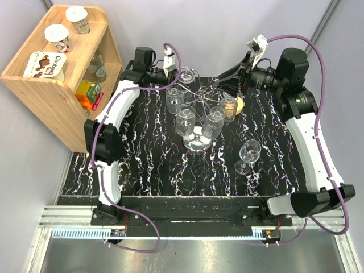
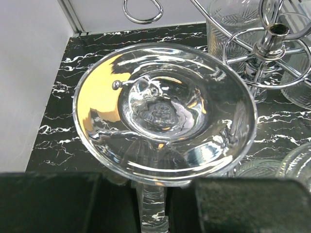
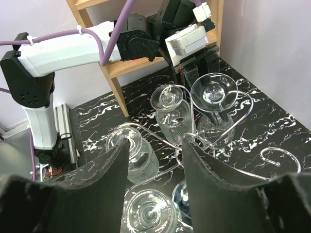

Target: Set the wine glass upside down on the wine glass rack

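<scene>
My left gripper is shut on the stem of an upside-down wine glass, whose round foot faces up and fills the left wrist view. The same glass hangs at the back left of the wine glass rack, with the left gripper to the left of it. A curled wire arm runs round its stem; I cannot tell whether the glass rests on it. The rack's hub is to the right of the glass. My right gripper hovers open above the rack's arms with nothing between its fingers.
Several ribbed glasses hang upside down on the rack. Another wine glass stands upright on the black marbled table to the right. A wooden shelf with cups and packets stands at the back left, and grey walls lie close behind.
</scene>
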